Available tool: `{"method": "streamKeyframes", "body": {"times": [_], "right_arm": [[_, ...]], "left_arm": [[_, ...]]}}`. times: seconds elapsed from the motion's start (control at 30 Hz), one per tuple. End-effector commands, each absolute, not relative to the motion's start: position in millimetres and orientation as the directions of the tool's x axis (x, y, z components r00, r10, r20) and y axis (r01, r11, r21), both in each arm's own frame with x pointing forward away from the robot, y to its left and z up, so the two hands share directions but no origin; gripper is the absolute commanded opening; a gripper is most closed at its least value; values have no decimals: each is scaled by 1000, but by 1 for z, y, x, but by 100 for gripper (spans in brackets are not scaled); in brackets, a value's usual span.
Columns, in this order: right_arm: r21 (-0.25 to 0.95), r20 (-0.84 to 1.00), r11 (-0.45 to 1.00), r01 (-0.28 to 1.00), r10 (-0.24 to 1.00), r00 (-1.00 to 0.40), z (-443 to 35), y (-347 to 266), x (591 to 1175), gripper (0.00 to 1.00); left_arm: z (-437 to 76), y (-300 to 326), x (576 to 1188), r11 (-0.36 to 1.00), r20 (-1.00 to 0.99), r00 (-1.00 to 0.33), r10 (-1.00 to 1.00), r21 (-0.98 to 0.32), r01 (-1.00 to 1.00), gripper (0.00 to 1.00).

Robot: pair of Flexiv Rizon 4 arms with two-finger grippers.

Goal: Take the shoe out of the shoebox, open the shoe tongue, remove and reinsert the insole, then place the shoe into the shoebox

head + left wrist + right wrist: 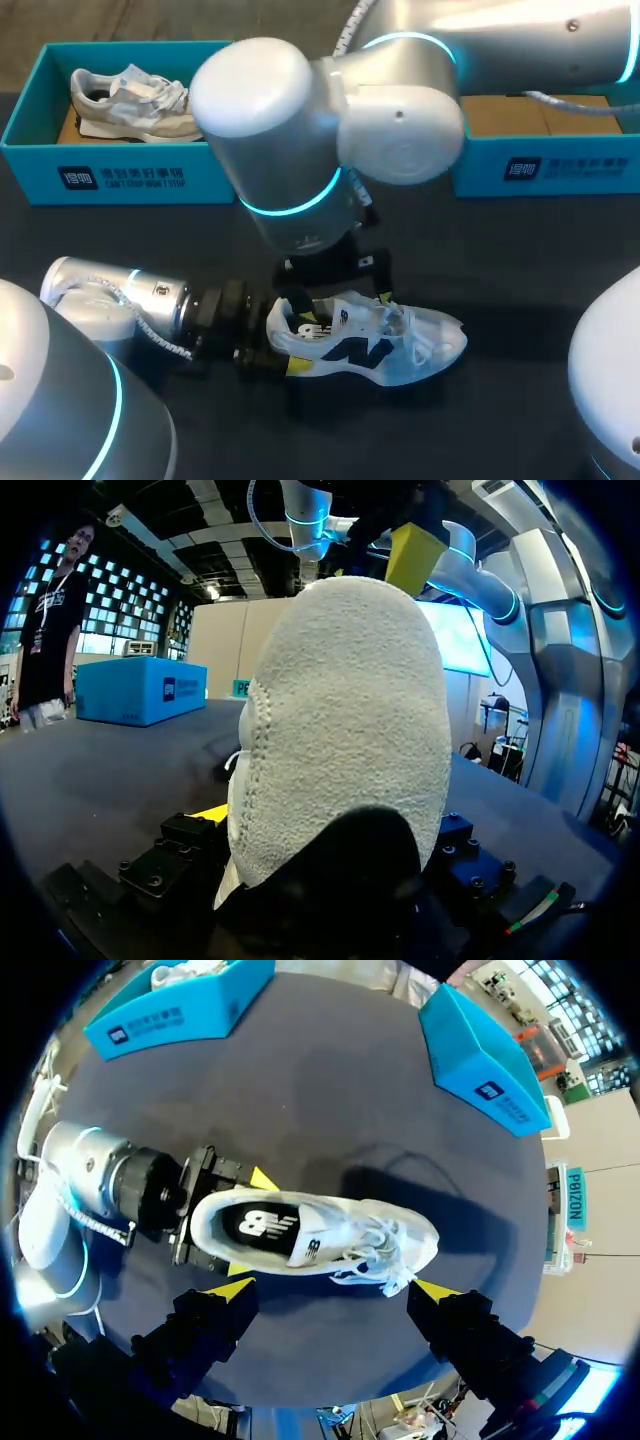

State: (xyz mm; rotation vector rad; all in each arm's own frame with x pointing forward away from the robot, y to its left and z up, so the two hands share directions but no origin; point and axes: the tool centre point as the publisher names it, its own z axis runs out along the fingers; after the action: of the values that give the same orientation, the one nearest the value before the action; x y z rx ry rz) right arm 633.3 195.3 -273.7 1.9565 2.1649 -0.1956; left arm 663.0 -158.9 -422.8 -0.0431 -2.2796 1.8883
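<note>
Out of its box and resting on the dark counter (520, 260): a white shoe (370, 345) with a dark side logo, sole down, toe toward the right. Clenched on its heel from both sides, the jaws of the left gripper (250, 1223), reaching in low from the left. Hanging just above the shoe, the right gripper (332, 1289), jaws released and spread wide, one yellow tip beside the heel end, the other beside the laces, holding nothing. Visible through the shoe's opening, the insole (275, 1228). Along the counter's far edge, well apart from the shoe, two blue boxes: a left shoebox (120, 180) containing a second pale shoe (135, 100), and a right shoebox (545, 170) showing a bare cardboard floor.
</note>
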Motion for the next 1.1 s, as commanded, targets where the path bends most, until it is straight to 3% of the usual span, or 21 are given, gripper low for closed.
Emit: {"method": "streamKeyframes", "body": {"times": [0.03,0.5,1.1], "right_arm": [[106,-403,6,994,915,38,-281,200,622,100],[156,-448,-107,982,878,167,-303,198,637,100],[135,-398,-51,989,912,102,-330,186,655,100]], "left_arm": [[-425,-159,662,194,121,-983,136,-976,-94,0],[-425,-159,662,194,121,-983,136,-976,-94,0],[-425,-159,662,194,121,-983,136,-976,-94,0]]}}
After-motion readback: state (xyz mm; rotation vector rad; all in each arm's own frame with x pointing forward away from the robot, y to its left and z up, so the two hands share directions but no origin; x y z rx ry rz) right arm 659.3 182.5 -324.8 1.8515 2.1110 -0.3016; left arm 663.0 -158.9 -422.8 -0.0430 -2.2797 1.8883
